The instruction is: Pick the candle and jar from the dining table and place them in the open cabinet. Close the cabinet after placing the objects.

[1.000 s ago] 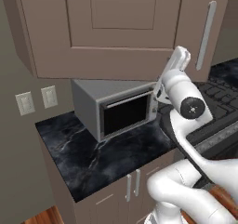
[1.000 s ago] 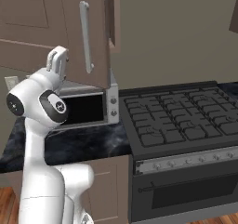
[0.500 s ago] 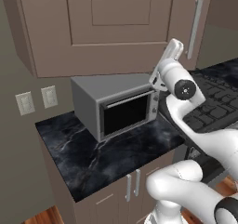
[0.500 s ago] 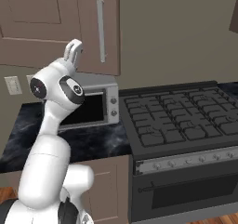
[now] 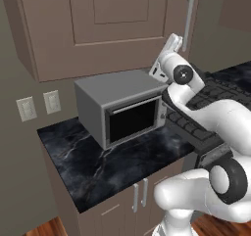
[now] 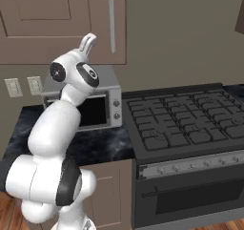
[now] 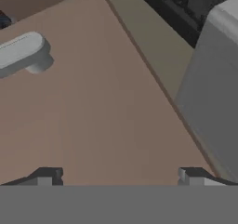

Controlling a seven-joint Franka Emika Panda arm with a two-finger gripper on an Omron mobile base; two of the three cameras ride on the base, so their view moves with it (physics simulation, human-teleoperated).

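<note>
The cabinet (image 5: pixel 108 29) is a taupe-brown wall unit, and its door is still partly open in both base views. A long pale bar handle (image 5: pixel 188 19) runs down the door's right edge. My gripper (image 5: pixel 173 39) points up at the door's lower right corner, just left of the handle. In the right base view the gripper (image 6: pixel 89 38) stands below and left of the handle (image 6: pixel 111 23). The hand view looks onto the door panel (image 7: pixel 93 111) from close up, with the handle (image 7: pixel 21 53) at upper left. There the gripper (image 7: pixel 121 176) is open and holds nothing. The candle, jar and dining table are out of view.
A grey microwave (image 5: pixel 122 110) sits on the black marble counter (image 5: pixel 98 166) directly under the cabinet, close below my hand. A black stove (image 6: pixel 186 124) with an oven stands to the right. Two wall outlets (image 5: pixel 37 105) are on the left wall.
The cabinet door has swung from standing out open to partly open, nearer shut. My hand followed it in toward the cabinet, to the left. The jaws have widened a little.
</note>
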